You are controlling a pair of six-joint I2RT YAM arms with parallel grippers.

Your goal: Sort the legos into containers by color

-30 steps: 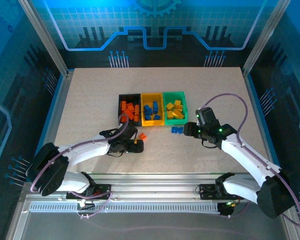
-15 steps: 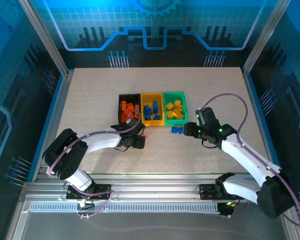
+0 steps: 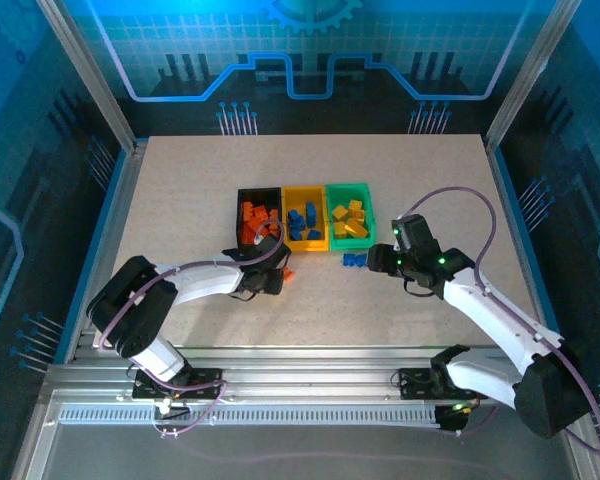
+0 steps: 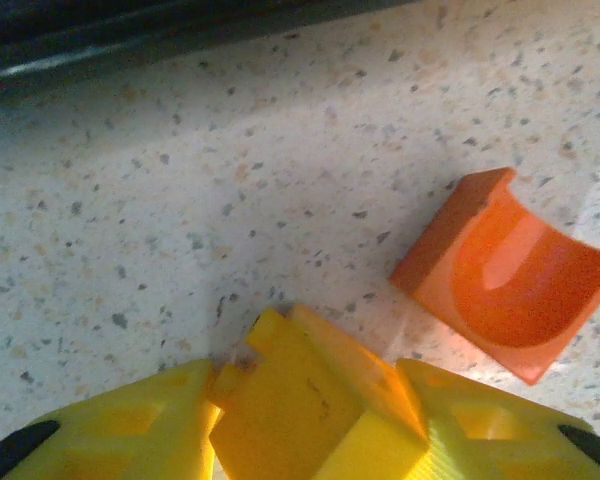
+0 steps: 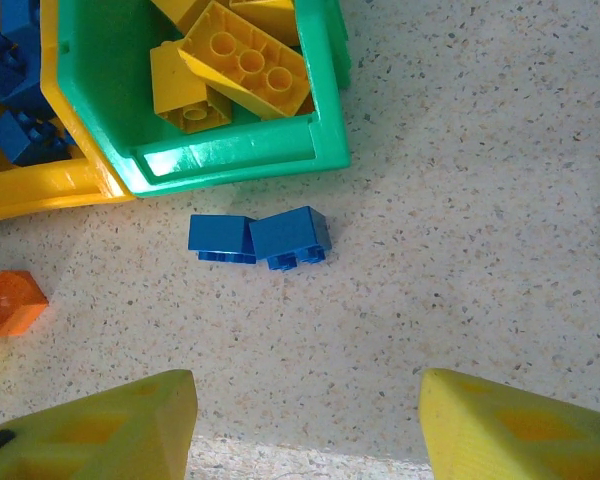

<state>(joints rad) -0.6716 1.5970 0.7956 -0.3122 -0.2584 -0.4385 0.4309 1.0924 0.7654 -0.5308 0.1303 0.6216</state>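
Pinching yellow brick (image 4: 280, 385) with left pincer (image 4: 315, 430), orange piece (image 4: 505, 290) just beside. Holding right pincer (image 5: 305, 400) partly open near blue bricks (image 5: 260, 240) by green bin (image 5: 240, 165).

Even, bluish overhead light casts soft shadows; the left wrist view's near foreground is blurred.

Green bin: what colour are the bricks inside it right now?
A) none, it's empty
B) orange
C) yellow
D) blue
C: in the right wrist view the green bin holds yellow bricks, while two blue bricks lie outside it on the table.
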